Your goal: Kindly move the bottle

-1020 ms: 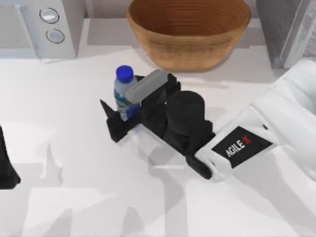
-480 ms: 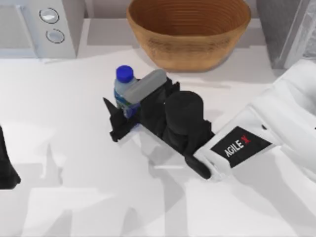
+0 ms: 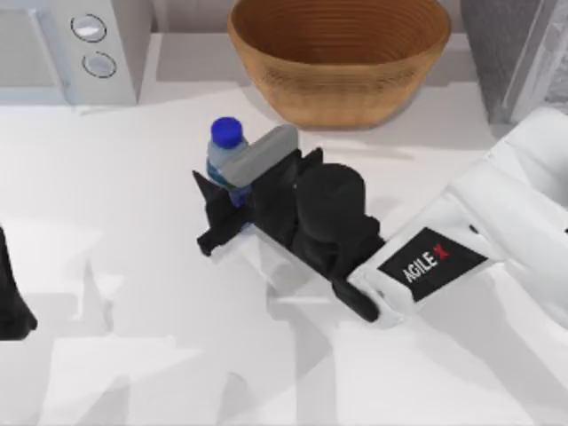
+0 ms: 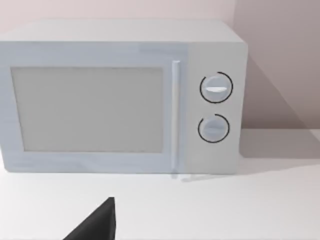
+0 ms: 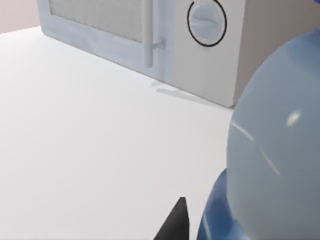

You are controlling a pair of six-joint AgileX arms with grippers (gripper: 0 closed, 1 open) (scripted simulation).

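The right claw (image 3: 222, 191) is pinching the bottle (image 3: 225, 153), which stands upright near the middle of the bench (image 3: 133, 266), in front of the basket (image 3: 340, 53) and well apart from the microwave (image 3: 71, 44). The left arm (image 3: 11, 297) sits parked at the bench's left edge; whether its claw is spread cannot be told

A plain white table (image 3: 133, 266) spans the top view from edge to edge. On it, in the upper left of the frame, stands a pale grey microwave (image 3: 75, 49) with two round dials on its front panel. At the upper middle sits a wide wicker basket (image 3: 342, 53), well apart from the microwave. Whether the bottle (image 3: 224, 155) near the middle rests on the surface cannot be told.
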